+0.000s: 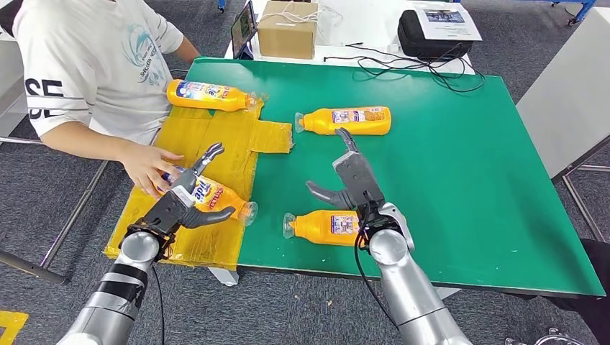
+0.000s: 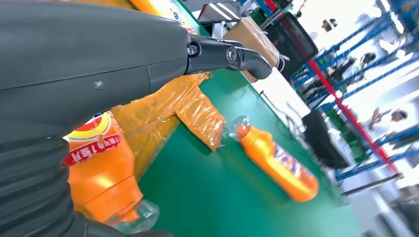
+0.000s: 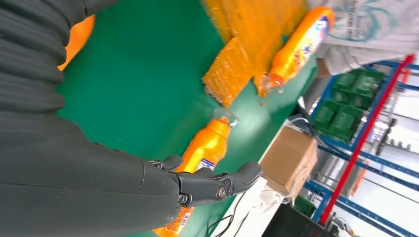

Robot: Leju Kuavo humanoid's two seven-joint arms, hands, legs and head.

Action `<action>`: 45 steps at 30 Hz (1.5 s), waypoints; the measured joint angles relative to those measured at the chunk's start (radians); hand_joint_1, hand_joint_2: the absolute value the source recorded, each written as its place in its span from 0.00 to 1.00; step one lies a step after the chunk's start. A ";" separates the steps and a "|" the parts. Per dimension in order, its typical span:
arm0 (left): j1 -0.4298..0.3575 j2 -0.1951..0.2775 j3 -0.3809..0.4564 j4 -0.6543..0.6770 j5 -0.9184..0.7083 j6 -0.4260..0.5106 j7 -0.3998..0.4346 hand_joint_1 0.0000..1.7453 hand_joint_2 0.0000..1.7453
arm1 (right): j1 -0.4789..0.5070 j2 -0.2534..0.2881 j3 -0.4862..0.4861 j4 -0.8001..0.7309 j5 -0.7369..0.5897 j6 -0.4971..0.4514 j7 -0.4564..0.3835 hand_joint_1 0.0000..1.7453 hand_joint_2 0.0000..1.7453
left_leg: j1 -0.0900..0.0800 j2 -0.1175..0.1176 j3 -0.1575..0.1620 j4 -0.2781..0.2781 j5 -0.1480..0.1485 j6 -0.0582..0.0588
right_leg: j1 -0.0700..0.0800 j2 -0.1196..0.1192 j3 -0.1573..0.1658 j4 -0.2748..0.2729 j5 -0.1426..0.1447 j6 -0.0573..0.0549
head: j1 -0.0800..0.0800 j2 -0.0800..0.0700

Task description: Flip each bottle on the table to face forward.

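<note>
Four orange bottles lie on their sides around the yellow taped sheet (image 1: 216, 140): the left hand (image 1: 188, 201) hovers above one bottle (image 1: 219, 196) on it held by a person's hand (image 1: 147, 167); the right hand (image 1: 352, 183), fingers spread and holding nothing, hovers above another bottle (image 1: 327, 226) beside the sheet.

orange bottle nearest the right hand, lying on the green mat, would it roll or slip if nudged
The orange bottle lies on its side with a rounded body, so it may roll. Its glossy plastic looks slippery. The right hand hovers above it, fingers apart.
</note>
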 joint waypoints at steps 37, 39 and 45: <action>0.070 -0.140 0.138 -0.068 0.383 -0.029 0.197 0.00 1.00 | 0.072 -0.130 0.075 0.135 0.423 -0.002 0.243 0.00 1.00 | 0.000 -0.001 -0.001 0.000 0.000 0.000 | 0.000 -0.002 0.000 -0.001 0.000 0.000 | 0.000 0.000; 0.070 -0.139 0.140 -0.068 0.384 -0.030 0.197 0.00 1.00 | 0.067 -0.135 0.075 0.142 0.428 0.004 0.244 0.00 1.00 | 0.000 -0.001 -0.001 0.000 0.000 0.000 | 0.000 -0.002 0.000 -0.001 0.000 0.000 | 0.000 0.000; 0.070 -0.137 0.142 -0.068 0.393 -0.045 0.202 0.00 1.00 | 0.034 -0.149 0.082 0.187 0.460 0.052 0.256 0.00 1.00 | 0.000 -0.001 0.000 0.000 0.000 0.000 | 0.000 -0.002 0.001 -0.001 0.000 0.000 | 0.000 0.000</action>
